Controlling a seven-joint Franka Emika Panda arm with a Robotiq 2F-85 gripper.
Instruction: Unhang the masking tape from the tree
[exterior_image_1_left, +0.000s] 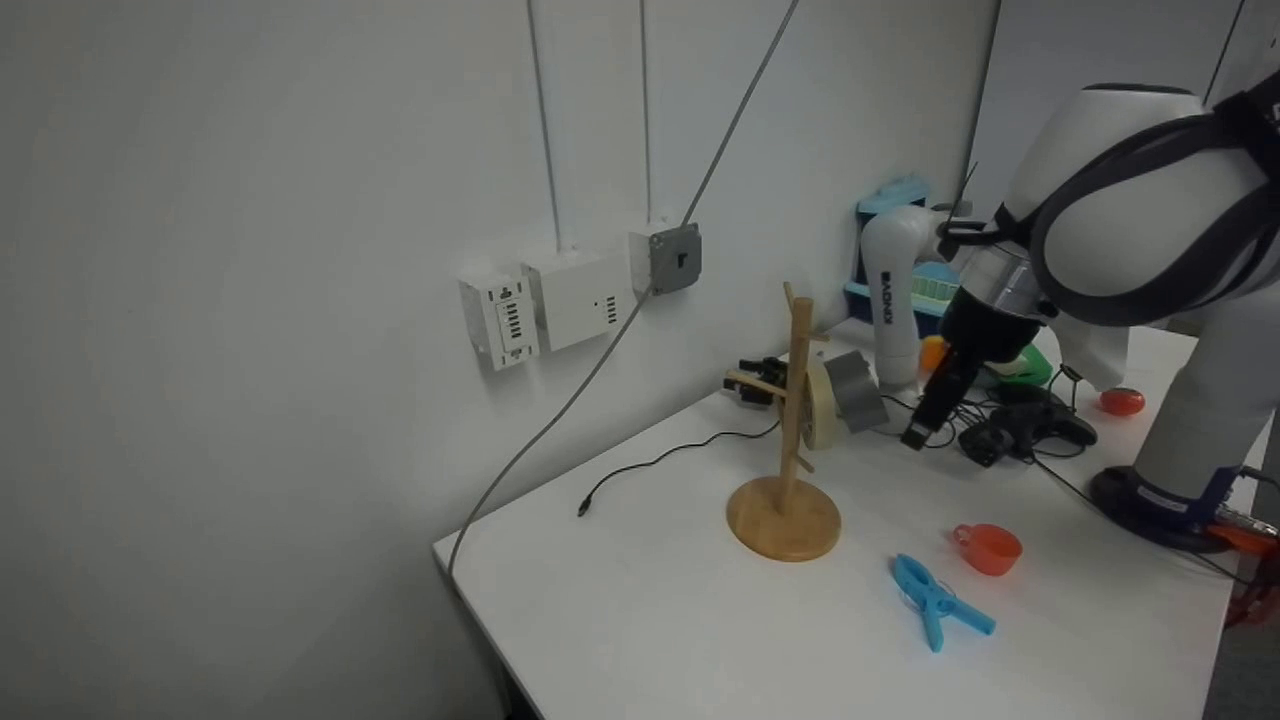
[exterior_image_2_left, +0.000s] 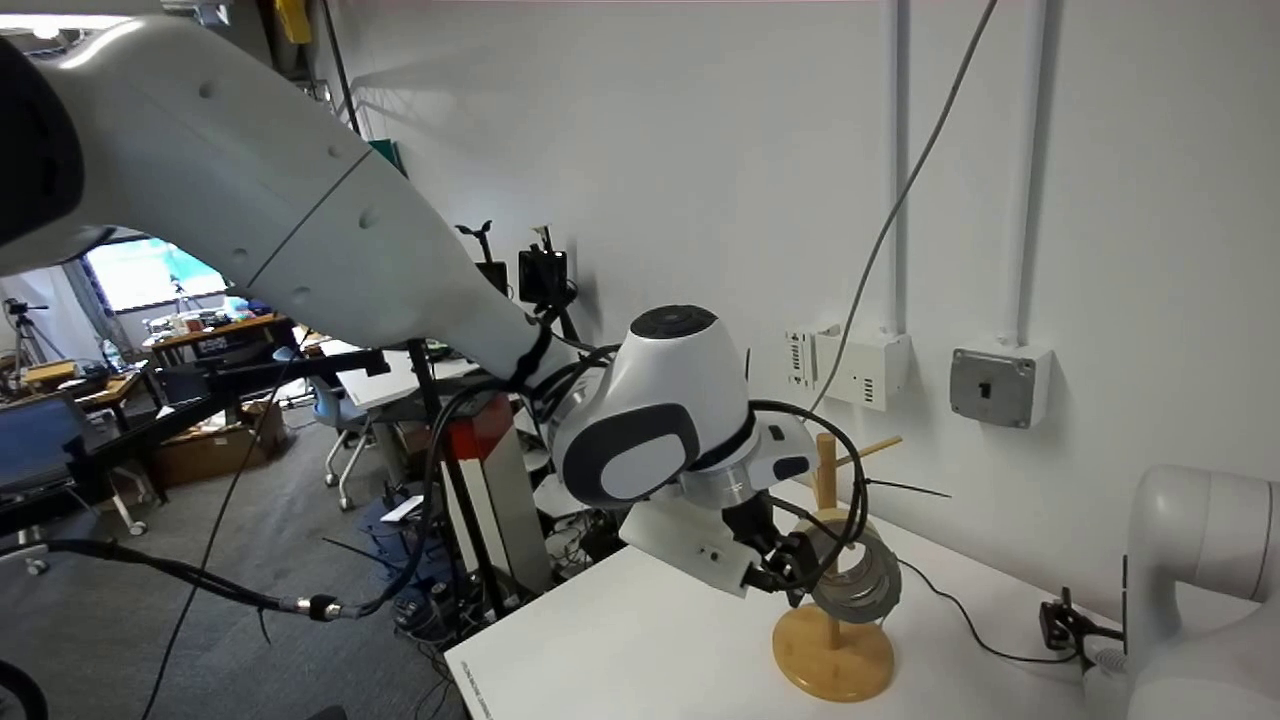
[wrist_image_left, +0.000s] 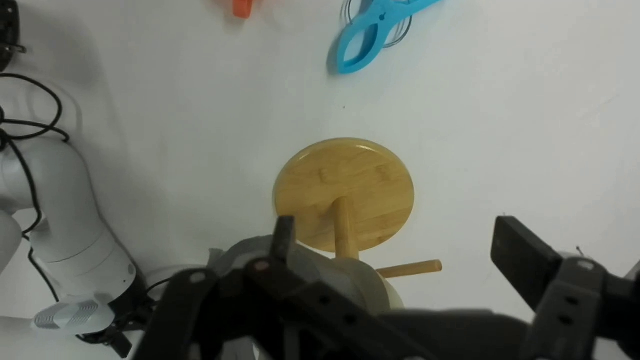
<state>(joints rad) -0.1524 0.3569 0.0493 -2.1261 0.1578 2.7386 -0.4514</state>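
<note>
One pale-wood tree (exterior_image_1_left: 791, 430), one cream masking-tape ring (exterior_image_1_left: 821, 405), one grey roll (exterior_image_1_left: 858, 391) outside (blocking!), black gripper (wrist_image_left: 393, 232) spread wide, one blue plastic clip (exterior_image_1_left: 937, 600)

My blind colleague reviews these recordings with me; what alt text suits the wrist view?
A black gripper stands open before a wooden tree that carries a tan tape roll and a grey roll, both partly hidden. At the top edge, a blue clamp and part of a red cup show on a white table.
</note>
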